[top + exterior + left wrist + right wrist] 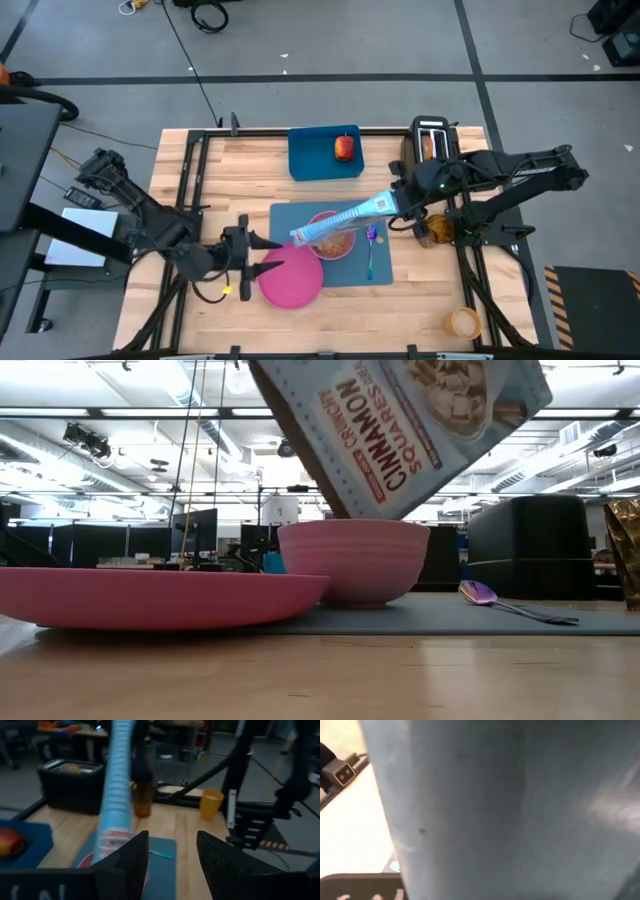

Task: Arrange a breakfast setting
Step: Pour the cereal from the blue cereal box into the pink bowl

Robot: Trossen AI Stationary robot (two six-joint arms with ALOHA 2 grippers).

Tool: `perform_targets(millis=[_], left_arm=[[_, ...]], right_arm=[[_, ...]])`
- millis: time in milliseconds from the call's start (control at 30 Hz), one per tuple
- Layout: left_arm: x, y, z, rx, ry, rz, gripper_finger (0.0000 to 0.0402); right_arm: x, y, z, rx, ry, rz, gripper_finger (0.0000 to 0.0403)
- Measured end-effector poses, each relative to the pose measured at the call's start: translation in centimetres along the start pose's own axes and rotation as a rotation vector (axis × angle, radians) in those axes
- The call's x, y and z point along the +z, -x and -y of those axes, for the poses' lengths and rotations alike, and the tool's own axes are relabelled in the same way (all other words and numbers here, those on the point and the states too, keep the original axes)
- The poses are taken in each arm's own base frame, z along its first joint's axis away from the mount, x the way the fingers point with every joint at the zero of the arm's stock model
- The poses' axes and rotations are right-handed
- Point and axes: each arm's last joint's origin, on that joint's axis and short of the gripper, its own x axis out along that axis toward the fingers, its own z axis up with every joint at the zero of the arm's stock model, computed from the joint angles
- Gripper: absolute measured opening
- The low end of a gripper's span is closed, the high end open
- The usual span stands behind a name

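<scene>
My right gripper is shut on a light-blue cereal box, which slants down over the pink bowl on the slate-blue mat. The bowl holds something brownish. The teal-handled spoon lies on the mat right of the bowl. The pink plate lies half on the mat's near left corner. My left gripper is open well above the plate's left rim, not touching the plate. The apple lies on the blue tray. Toast sits in the toaster. The orange cup stands near right. My right gripper holds the cereal box by its upper right end, coming from the table's right. The box fills the right wrist view and hides the fingers. The box is lifted clear and tilted, its lower end just above the bowl.
The brighter blue tray lies at the far middle and the black toaster at the far right. An amber jar stands right of the mat, under the right arm. Bare wood shows at the near middle.
</scene>
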Motion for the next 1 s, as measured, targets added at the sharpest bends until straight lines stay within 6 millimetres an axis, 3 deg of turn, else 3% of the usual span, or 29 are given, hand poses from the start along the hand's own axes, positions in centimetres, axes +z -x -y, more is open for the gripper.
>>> perform_targets(millis=[167,333,667,800,1000], left_arm=[[0.0,1.4,1.5,-0.08,-0.077,0.028,0.0176],[-0.6,1.9,2.5,-0.04,-0.105,0.043,0.0176],[-4.8,-1.7,4.6,0.042,-0.054,-0.028,0.0176],[-6.0,-3.9,5.3,0.065,-0.041,0.001,0.0176],[-7.7,-7.3,5.7,0.107,-0.052,0.055,0.0176]], right_arm=[[-0.9,1.7,-0.2,-0.012,-0.067,0.048,0.0126],[-3.1,1.8,-0.8,-0.037,-0.132,0.12,0.0126],[-7.9,1.2,-2.2,-0.076,-0.221,0.252,0.0126],[-8.3,2.5,-2.3,-0.089,-0.242,0.365,0.0126],[-9.7,3.2,-2.7,-0.093,-0.243,0.398,0.0126]])
